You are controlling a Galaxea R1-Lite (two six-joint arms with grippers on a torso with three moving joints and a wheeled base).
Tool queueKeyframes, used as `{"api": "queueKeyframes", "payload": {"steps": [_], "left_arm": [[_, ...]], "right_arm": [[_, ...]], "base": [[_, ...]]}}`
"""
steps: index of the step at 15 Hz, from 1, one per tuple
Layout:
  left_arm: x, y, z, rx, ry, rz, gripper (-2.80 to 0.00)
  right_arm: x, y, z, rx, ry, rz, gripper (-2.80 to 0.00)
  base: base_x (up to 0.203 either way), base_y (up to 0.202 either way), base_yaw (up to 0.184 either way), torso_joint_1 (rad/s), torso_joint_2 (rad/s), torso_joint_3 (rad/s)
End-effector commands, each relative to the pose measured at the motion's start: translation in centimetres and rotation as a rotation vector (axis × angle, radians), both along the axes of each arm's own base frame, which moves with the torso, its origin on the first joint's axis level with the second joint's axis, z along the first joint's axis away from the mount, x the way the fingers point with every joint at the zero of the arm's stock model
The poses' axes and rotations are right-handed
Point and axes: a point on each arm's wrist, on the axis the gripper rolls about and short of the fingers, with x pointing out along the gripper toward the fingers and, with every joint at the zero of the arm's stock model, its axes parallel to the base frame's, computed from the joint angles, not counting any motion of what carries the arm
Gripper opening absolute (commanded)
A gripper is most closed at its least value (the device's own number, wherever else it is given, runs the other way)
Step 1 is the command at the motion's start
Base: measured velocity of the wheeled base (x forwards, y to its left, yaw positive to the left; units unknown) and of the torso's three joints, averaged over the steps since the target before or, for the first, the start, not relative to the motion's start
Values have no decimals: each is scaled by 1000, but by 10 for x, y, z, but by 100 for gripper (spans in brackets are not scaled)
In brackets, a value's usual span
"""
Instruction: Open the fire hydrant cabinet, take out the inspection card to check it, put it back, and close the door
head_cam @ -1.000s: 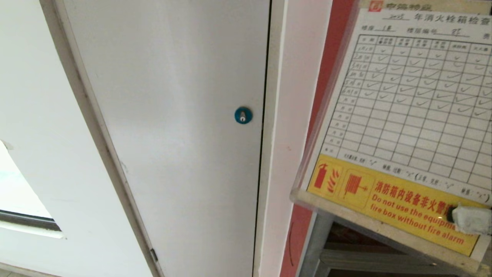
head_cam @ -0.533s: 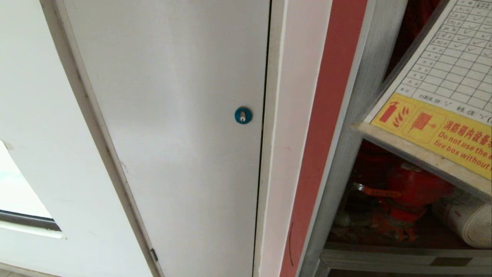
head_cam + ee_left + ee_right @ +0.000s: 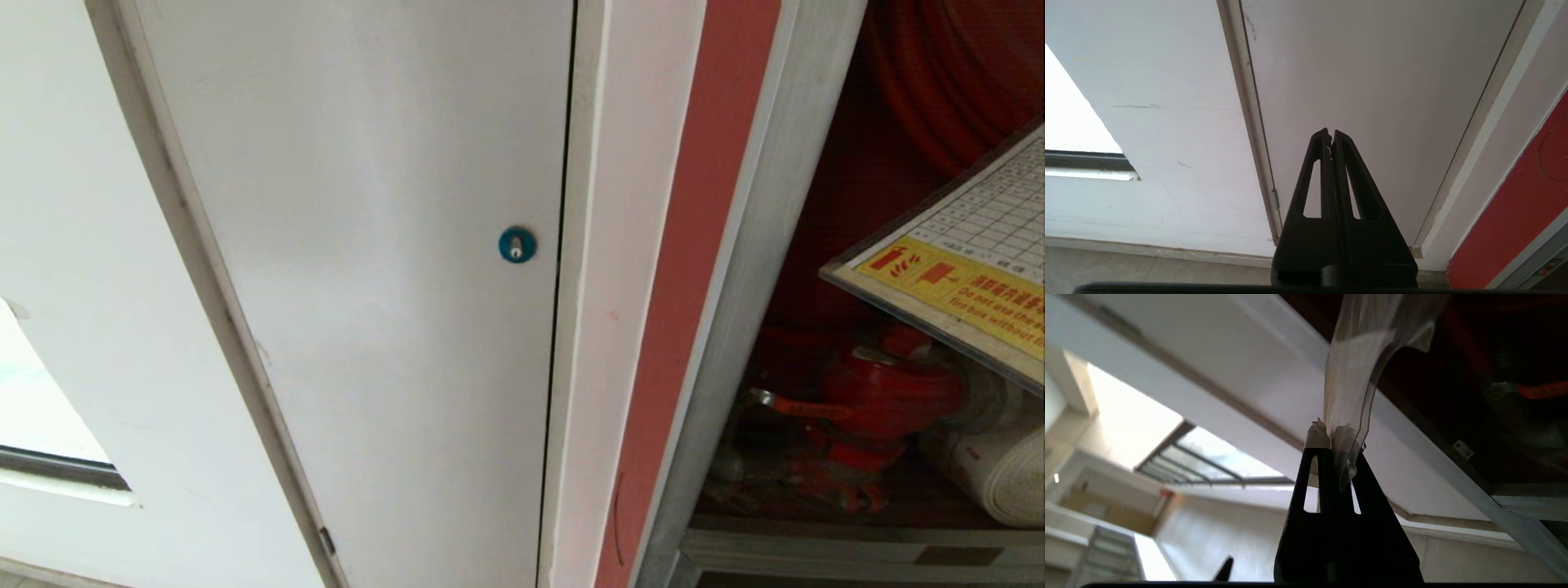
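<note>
My right gripper (image 3: 1336, 435) pinches the inspection card (image 3: 971, 245) by its edge, before the open fire hydrant cabinet (image 3: 751, 269). It looks thin, light, floppy; I'd keep that edge hold. Left gripper (image 3: 1330, 136) closed, empty.

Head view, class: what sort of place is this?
Probably a building corridor or service area: an open fire hydrant cabinet holding a red valve and rolled hose, beside a plain white door with a blue lock.

White gridded inspection card (image 3: 971, 245) with yellow band; red-lined fire hydrant cabinet (image 3: 735, 269); blue lock (image 3: 517, 245)
</note>
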Motion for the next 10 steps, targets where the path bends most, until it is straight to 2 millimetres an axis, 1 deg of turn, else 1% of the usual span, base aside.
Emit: {"api": "queueKeyframes", "payload": {"steps": [1,5,7,10], "left_arm": [[0,0,0,0,1,0,-280],[0,0,0,0,2,0,-280],[0,0,0,0,1,0,-280],[0,0,0,0,0,0,-280]], "right_arm": [[4,0,0,28,24,-42,-280],[8,-5,0,97,59,-130,-280],[6,-9,2,128,74,-154,-280],[-2,-14,2,188,148,-101,-280]], "base": [[0,0,0,0,0,0],[0,0,0,0,0,0],[0,0,0,0,0,0],[0,0,0,0,0,0]]}}
